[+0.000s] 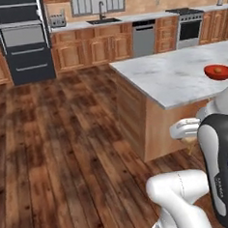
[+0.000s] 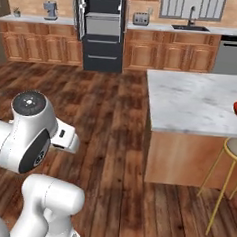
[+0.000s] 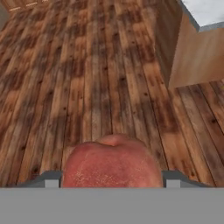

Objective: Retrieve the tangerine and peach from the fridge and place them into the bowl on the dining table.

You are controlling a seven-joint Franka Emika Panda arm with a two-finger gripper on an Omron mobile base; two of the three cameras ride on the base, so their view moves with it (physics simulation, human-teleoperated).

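Now | bowl (image 1: 219,72) (red) holds tangerine (image 1: 219,70) | gripper (image 3: 113,181) grips peach (image 3: 113,164)

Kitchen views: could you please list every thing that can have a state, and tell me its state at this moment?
peach: held between the claw fingers, above the wooden floor
claw: shut on the peach
fridge: doors standing open
bowl: upright on the dining table, an orange fruit inside
tangerine: lying in the bowl
stool: upright at the dining table
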